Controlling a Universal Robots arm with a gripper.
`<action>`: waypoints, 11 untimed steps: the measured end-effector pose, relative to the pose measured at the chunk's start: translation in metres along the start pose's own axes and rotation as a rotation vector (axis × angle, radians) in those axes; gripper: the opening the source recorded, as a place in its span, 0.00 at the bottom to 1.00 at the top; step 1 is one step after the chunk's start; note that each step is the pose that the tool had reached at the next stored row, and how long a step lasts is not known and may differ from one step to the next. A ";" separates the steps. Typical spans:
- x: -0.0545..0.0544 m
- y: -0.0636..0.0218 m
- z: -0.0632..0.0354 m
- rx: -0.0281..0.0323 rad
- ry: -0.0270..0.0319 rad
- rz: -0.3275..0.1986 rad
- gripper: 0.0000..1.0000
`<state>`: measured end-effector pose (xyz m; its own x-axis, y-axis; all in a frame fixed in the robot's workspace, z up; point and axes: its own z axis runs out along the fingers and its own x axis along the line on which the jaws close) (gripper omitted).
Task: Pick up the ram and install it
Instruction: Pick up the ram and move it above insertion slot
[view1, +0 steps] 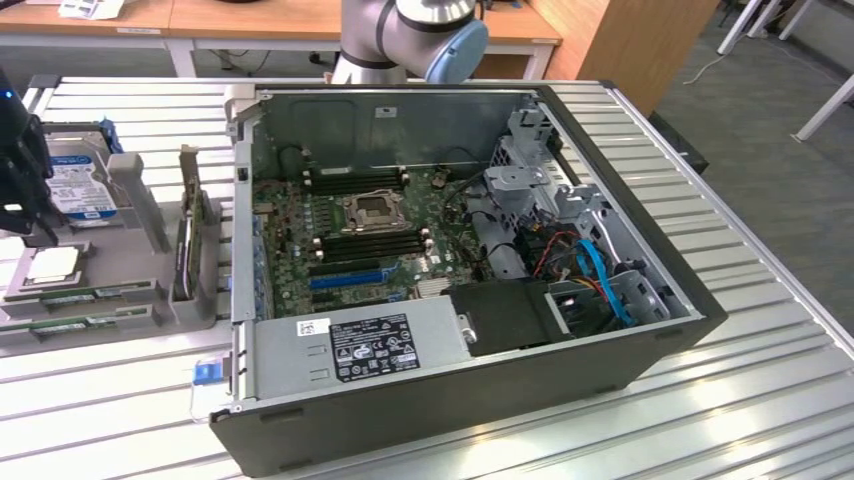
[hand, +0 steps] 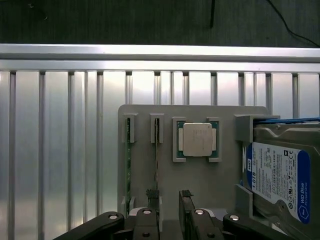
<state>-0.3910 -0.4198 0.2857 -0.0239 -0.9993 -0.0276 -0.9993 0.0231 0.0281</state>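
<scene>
Open computer case (view1: 534, 405) lying on its side on a slatted metal table (hand: 55, 150), with a grey fixture tray (hand: 200, 182) beside it, towards the table edge on the exterior view's left. The ram (hand: 156, 131), a thin green stick, stands on edge in a narrow slot of the tray, just beside the square processor (hand: 199, 139) seated in its own recess. A second memory stick (hand: 128, 150) stands on edge in the parallel slot along the tray's outer edge, apart from the first. A hard drive (hand: 280, 180) with a blue-white label is held at the opposite end of the tray.

The gripper (hand: 169, 212) hangs over the tray at one end of the ram. Its dark fingers (hand: 186, 202) are spread apart and grasp nothing. One finger stands close to the ram's end; whether it touches cannot be told.

Inside the case, the motherboard (view1: 307, 230) shows long black memory slots (view1: 376, 245) on either side of the processor socket. A power supply (view1: 354, 350) sits along the case's near wall. The base of the arm (view1: 400, 30) rises behind the case's far wall.
</scene>
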 end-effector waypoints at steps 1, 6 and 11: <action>0.000 0.0000 0.0011 0.0000 -0.0001 0.000 0.30; 0.000 -0.0002 0.0060 0.0000 -0.0001 0.000 0.30; 0.000 -0.0003 0.0110 0.0000 -0.0001 0.000 0.30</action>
<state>-0.3909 -0.4198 0.2747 -0.0239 -0.9993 -0.0277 -0.9993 0.0231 0.0281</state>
